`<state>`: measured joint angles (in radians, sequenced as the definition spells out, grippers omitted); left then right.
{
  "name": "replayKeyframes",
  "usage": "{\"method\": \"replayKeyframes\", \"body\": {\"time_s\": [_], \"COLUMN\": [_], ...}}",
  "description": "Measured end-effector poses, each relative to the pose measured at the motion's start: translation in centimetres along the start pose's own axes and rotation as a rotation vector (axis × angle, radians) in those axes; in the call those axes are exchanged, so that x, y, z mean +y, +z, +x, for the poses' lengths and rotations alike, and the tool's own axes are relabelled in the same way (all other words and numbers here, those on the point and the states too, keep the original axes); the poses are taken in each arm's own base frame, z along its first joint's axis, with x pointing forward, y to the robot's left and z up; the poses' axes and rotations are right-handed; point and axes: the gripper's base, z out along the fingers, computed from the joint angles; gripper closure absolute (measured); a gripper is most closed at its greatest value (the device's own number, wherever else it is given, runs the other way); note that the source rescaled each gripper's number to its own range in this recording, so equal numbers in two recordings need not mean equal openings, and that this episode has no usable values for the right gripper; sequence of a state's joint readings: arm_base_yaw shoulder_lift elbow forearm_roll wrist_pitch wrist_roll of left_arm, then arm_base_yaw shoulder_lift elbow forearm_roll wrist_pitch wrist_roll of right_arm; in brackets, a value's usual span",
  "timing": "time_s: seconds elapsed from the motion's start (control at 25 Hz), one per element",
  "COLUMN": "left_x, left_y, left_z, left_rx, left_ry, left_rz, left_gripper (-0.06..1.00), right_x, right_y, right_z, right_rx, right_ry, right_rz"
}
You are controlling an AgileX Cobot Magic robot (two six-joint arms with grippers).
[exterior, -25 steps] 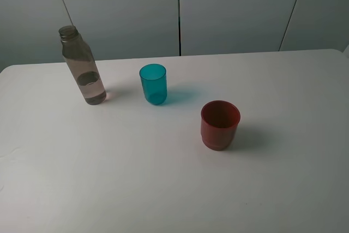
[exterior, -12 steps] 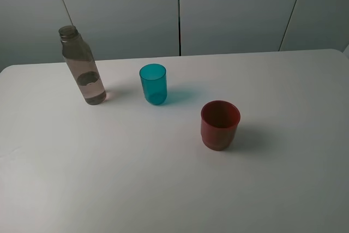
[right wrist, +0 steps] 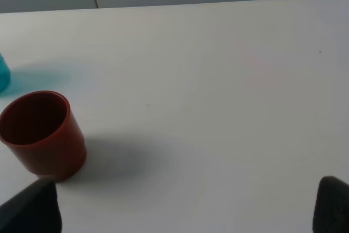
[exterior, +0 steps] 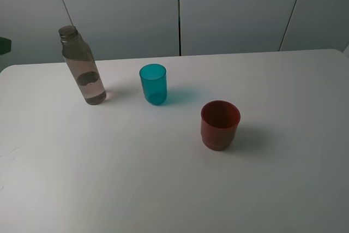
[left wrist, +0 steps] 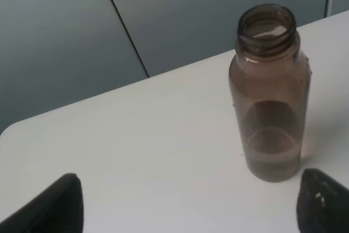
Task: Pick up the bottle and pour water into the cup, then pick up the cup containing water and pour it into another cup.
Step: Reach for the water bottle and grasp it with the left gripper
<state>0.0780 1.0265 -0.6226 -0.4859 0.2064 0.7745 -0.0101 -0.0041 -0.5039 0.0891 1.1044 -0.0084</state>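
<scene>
The bottle (exterior: 82, 69) stands upright at the back left of the white table, smoky-tinted, its neck open and a little water in its lower part. In the left wrist view the bottle (left wrist: 270, 107) stands ahead of my left gripper (left wrist: 188, 211), which is open and well short of it. The teal cup (exterior: 153, 84) stands to the right of the bottle. Nearer the middle is the red cup (exterior: 220, 125). My right gripper (right wrist: 180, 211) is open and empty, with the red cup (right wrist: 41, 135) ahead to one side and a sliver of the teal cup (right wrist: 2, 75) beyond.
The white table (exterior: 174, 189) has a rounded back left corner and ends at grey wall panels (exterior: 229, 9). A dark part (exterior: 4, 45) shows at the far left edge of the exterior view, level with the bottle's neck.
A dark part has come into the exterior view at its far left edge. The bottle and both cups stand where they were.
</scene>
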Motion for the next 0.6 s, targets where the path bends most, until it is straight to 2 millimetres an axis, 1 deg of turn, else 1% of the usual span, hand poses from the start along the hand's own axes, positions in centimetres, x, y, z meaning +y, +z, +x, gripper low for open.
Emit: {"method": "replayKeyframes", "body": {"time_s": [0.08,0.32,0.48,0.6], "left_x": [-0.2,-1.8,-2.6,-2.9], "left_y": [1.1,3.9,5.3,6.0], "left_z": [0.6,2.2,2.8,3.1], "left_rx": [0.003,0.028,0.059,0.078], "left_ry": [0.012,0.051,0.056,0.029], "left_rz": [-0.009,-0.010,0.006,0.013], "left_gripper": [-0.06,-0.06,-0.06,-0.06], "right_x": [0.0,0.0,0.0,0.0], "right_y": [0.0,0.0,0.0,0.0], "right_z": [0.0,0.0,0.0,0.0], "right_rx": [0.000,0.000,0.000,0.000], "right_ry": [0.000,0.000,0.000,0.000], "right_rz": [0.000,0.000,0.000,0.000]}}
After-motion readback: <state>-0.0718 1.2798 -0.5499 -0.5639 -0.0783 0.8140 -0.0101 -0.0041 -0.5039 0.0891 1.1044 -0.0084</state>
